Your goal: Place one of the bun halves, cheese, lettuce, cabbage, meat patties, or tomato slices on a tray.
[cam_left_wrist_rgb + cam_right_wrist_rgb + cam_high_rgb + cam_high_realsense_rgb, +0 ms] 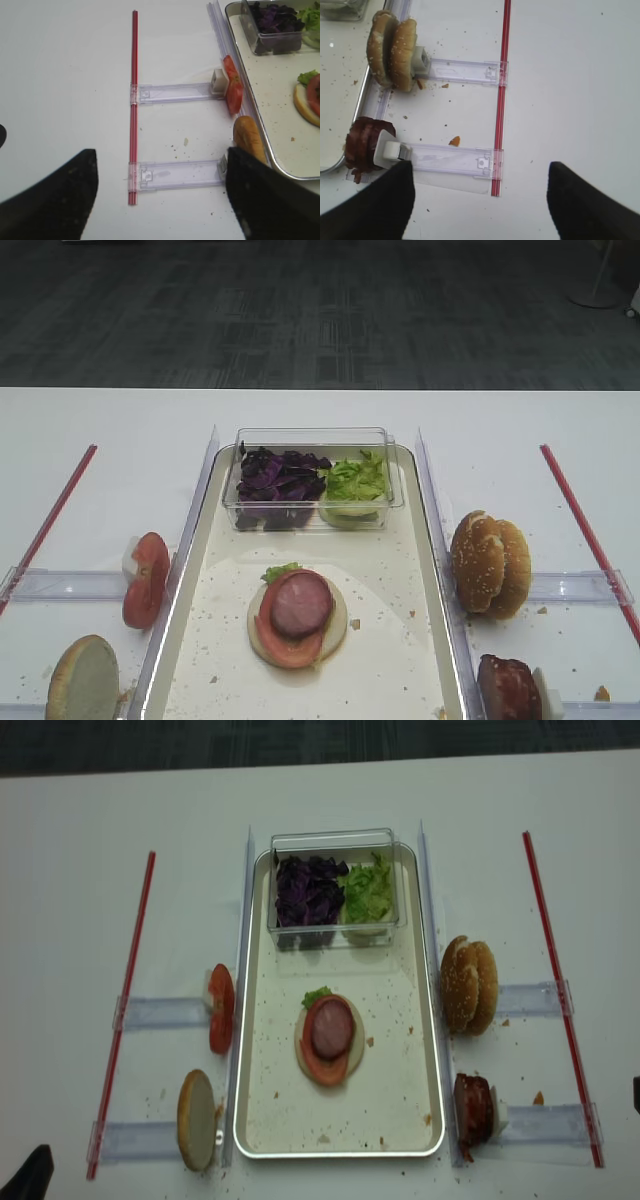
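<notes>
Left of right tool (479, 200): meat patties (364, 142)

Patty (300, 604) on bun (297, 620) mid-tray (420, 550); box (312, 478) behind.

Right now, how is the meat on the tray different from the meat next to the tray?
The meat patty on the tray lies flat on a tomato slice and bun; the meat patties beside the tray stand on edge in a clear holder. The one on the tray is pink; those outside are darker reddish-brown. Both are round.
</notes>
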Available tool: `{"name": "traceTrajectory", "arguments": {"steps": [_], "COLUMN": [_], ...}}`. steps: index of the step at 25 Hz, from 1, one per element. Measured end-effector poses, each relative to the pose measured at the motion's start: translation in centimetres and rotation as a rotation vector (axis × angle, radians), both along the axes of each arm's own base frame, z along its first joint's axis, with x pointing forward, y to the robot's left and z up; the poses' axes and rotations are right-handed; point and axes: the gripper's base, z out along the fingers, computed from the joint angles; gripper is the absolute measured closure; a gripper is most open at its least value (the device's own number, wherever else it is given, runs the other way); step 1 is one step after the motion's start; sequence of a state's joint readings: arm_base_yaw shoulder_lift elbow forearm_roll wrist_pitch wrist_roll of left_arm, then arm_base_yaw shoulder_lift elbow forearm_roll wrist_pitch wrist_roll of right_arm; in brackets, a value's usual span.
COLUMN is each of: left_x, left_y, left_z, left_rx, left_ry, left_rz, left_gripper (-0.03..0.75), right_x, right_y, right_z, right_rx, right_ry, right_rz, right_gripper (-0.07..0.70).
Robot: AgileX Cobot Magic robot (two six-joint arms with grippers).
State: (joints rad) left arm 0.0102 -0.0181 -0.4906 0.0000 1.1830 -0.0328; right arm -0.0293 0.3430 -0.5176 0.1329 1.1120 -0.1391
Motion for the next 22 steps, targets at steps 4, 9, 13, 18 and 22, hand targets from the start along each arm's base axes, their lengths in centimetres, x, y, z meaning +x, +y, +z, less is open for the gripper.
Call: {"name": "traceTrajectory", "arguments": {"steps": [4,9,13,18,22], "left_x": [0.0,0.0,0.0,0.0,0.0], "left_y": [0.0,0.0,0.0,0.0,0.0], "left_z": [0.0,0.0,0.0,0.0,0.0], "left_rx": [0.0,0.0,0.0,0.0,0.0], "left_ry": [0.0,0.0,0.0,0.0,0.0], "left_rz": [0.0,0.0,0.0,0.0,0.0], "left_gripper": [0.223,0.223,0.223,0.223,0.223], "right_x": [-1.7,-3.1,-3.5,-3.8,-4.0], "right_y": [0.1,0.1,0.1,0.1,0.1], "right_z": [-0.5,-0.4,-0.4,-0.6,-0.6], "right_rx": [0.004,0.004,0.003,0.004,0.005], "right_ry": [-0.067,-0.153,-0.182,-0.202,-0.21], "right_rz": [-0.005,-0.006,-0.006,-0.007,-0.007], "right_gripper": [0.062,0.062,0.062,0.062,0.062]}}
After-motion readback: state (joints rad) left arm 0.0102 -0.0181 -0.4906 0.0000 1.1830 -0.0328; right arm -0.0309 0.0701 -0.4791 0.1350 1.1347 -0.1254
